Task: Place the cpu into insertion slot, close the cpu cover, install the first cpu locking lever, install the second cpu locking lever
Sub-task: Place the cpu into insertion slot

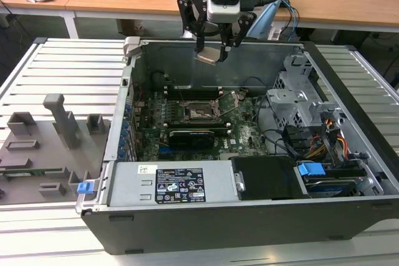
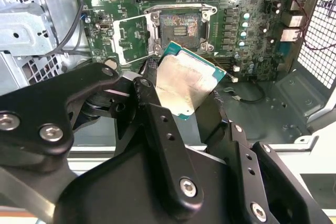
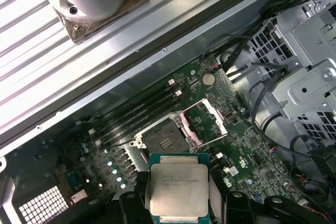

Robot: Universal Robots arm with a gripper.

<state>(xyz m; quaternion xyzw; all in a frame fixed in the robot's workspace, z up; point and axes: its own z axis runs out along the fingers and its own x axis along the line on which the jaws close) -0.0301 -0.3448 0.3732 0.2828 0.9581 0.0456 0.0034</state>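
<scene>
My gripper (image 1: 212, 53) hangs above the back wall of the open computer case, shut on the cpu (image 1: 209, 55). The cpu (image 2: 186, 85) is a flat square chip with a pale metal face and a green edge, held between black fingers (image 2: 157, 124) and tilted in the second wrist view. In the first wrist view the cpu (image 3: 178, 190) lies flat between the fingers (image 3: 131, 203). The insertion slot (image 3: 163, 140) (image 2: 178, 27) (image 1: 201, 113) lies uncovered on the green motherboard, well below the chip. The cpu cover (image 3: 207, 121) (image 2: 131, 38) stands swung open beside the socket.
A black graphics card (image 1: 193, 135) lies just in front of the socket. The grey power supply (image 1: 181, 185) fills the case front. A metal drive cage with cables (image 1: 305, 107) takes up the exterior view's right. Grey fixtures (image 1: 43, 147) stand outside, on the exterior view's left.
</scene>
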